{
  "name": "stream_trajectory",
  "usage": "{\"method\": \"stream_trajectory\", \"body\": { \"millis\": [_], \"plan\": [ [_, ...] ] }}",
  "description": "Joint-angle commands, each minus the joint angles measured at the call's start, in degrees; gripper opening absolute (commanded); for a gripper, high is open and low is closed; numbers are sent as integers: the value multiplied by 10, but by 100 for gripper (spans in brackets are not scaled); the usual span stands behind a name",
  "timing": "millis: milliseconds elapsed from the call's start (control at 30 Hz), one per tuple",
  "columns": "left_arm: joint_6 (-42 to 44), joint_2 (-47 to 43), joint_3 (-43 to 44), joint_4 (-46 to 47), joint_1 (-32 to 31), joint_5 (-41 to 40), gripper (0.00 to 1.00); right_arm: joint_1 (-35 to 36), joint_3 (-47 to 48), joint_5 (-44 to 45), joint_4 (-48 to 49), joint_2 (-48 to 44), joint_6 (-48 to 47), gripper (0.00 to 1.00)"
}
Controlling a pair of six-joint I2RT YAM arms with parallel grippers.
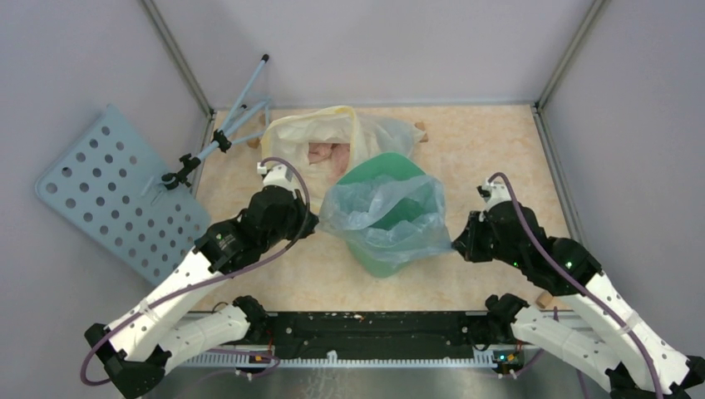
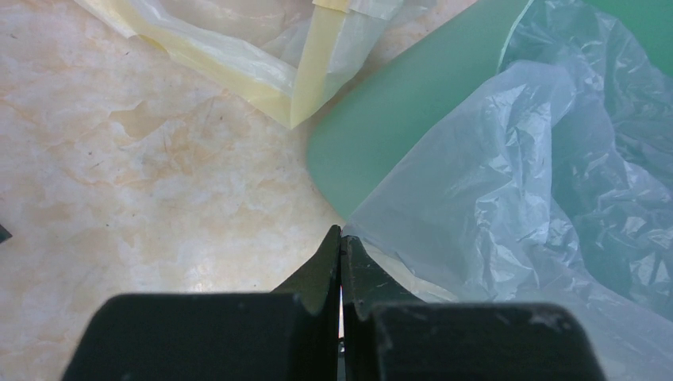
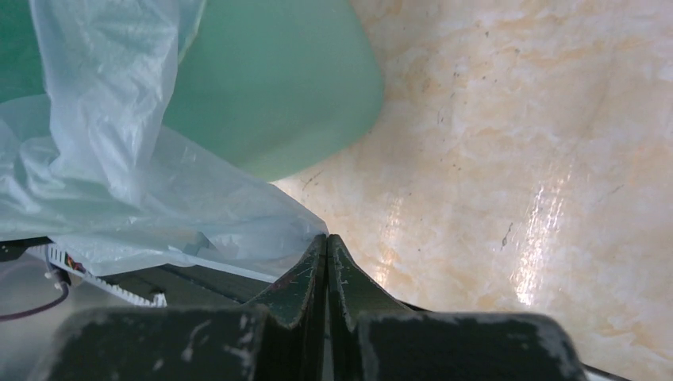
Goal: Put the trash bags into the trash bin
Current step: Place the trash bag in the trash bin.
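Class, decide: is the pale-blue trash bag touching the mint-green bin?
Touching. The top view shows the trash bag draped over the bin, lying against its green wall.

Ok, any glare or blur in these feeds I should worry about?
Right wrist: bright glare streaks on the marbled beige tabletop; mint-green plastic bin looks soft. Left wrist: thin pale-blue plastic bag sharp, creases clear. Top view: evenly lit, no harsh shadows.
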Motion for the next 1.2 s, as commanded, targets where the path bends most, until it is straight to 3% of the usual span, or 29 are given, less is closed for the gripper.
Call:
{"method": "stream_trajectory", "body": {
  "millis": [0, 67, 167, 233, 433, 567, 700, 833, 1033, 1167],
  "plan": [
    [13, -1, -15, 19, 11, -49, 0, 5, 19, 74, 7, -19, -8, 0],
    [12, -6, -22, 28, 12, -51, 8, 5, 23, 79, 7, -24, -12, 5],
    [9, -13, -24, 35, 12, -47, 31, 5, 26, 67, 22, -38, -25, 33],
    [12, -22, -20, 33, 12, -50, 44, 5, 30, 56, 32, -49, -34, 44],
    [47, -68, 8, 14, 12, -71, 64, 5, 33, -16, 77, -78, -85, 56],
    [140, -112, 10, 47, 12, -29, 72, 5, 35, -46, 109, -77, -123, 59],
    [218, -141, 33, 42, 13, -54, 87, 5, 43, -64, 138, -59, -145, 60],
    [272, -153, 60, 51, 12, -31, 94, 5, 57, -51, 166, -30, -153, 62],
    [365, -125, 53, 139, 12, 187, 86, 5, 93, -8, 182, 25, -180, 76],
    [404, -80, 65, 162, 12, 235, 90, 5, 121, -3, 180, 54, -195, 78]
  ]
}}
